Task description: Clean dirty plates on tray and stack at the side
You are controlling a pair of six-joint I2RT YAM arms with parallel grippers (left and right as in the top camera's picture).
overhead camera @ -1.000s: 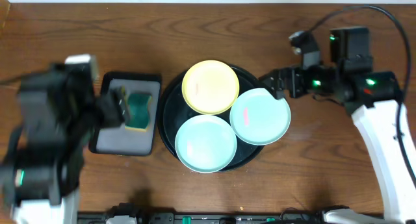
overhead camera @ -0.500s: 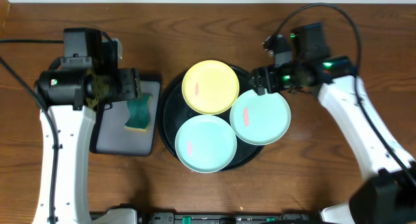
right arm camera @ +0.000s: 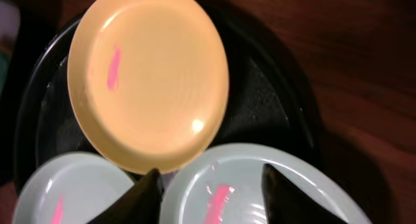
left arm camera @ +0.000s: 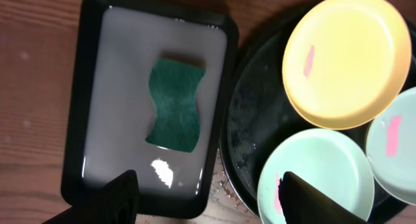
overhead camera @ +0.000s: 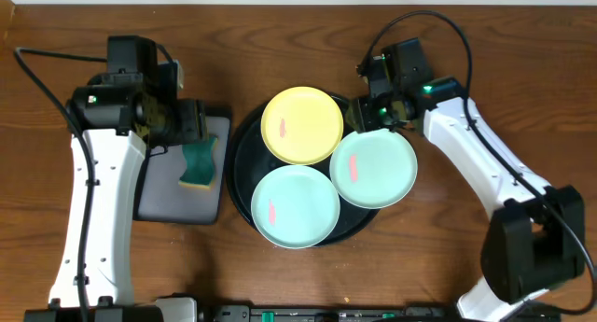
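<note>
Overhead, 3 plates point(overhead camera: 301, 126) flat on tray point(overhead camera: 244, 165)

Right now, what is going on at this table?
Two robot arms work on dirty plates. The left pincer hovers open over the small tray holding the green sponge. The right pincer hangs open over the rim of a mint plate. All three plates lie, smeared red, on the round black tray.

Round tray point(overhead camera: 244, 163) mid-table, bearing three plates point(overhead camera: 295, 206); rectangular tray point(overhead camera: 173, 196), holding sponge point(overhead camera: 198, 163), to its left.
</note>
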